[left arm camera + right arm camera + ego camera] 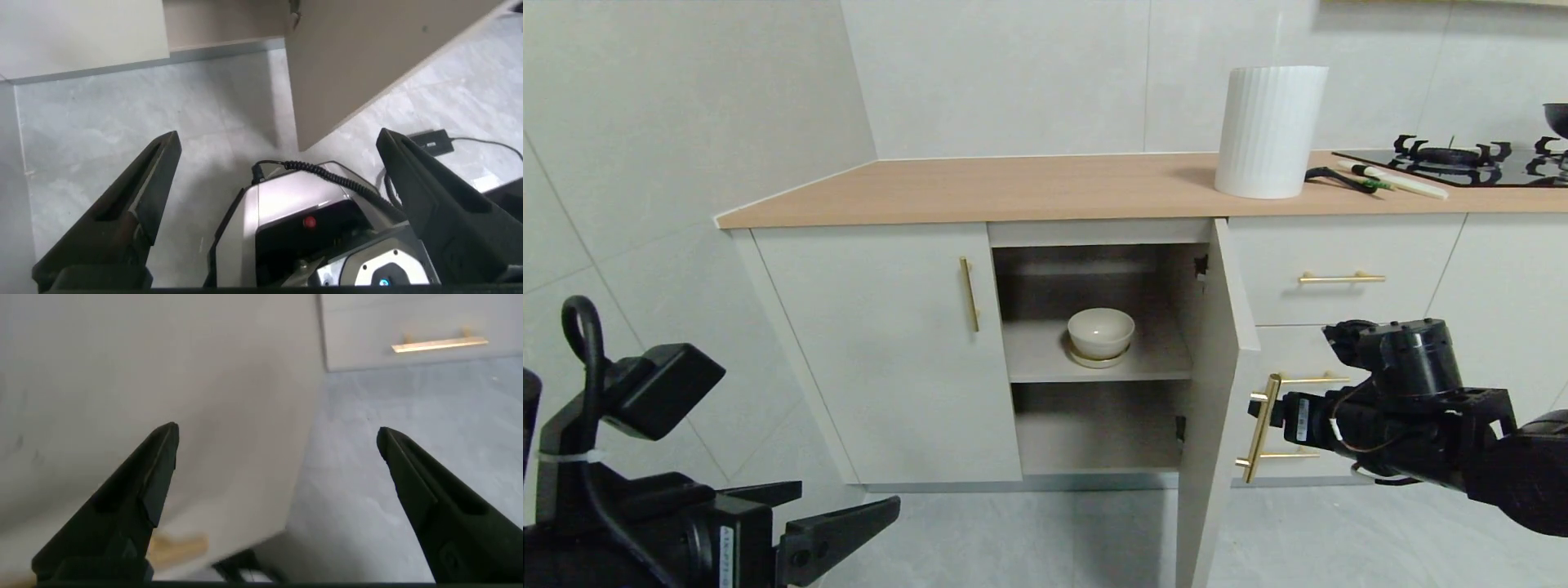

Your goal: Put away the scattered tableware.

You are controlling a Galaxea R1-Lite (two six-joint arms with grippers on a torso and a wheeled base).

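Head view cut the left gripper (837, 513) off at the bottom edge, nearest the camera, with its black fingers spread wide and holding nothing. The right gripper (1267, 408) sat at the gold bar handle (1263, 429) of the open white cabinet door (1217, 367). Its tips were hard to make out there, but the right wrist view showed them apart, unclenched. Inside, a cream ceramic bowl (1101, 331) sat on the middle shelf (1037, 355), maybe on a saucer, couldn't tell. Farther back, a tall white ribbed canister (1270, 131) stood on the wooden countertop (1013, 188), contents hidden.

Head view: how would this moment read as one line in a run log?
cabinet door open | bowl on upper shelf | right gripper open, by door handle | left gripper open, low, apart
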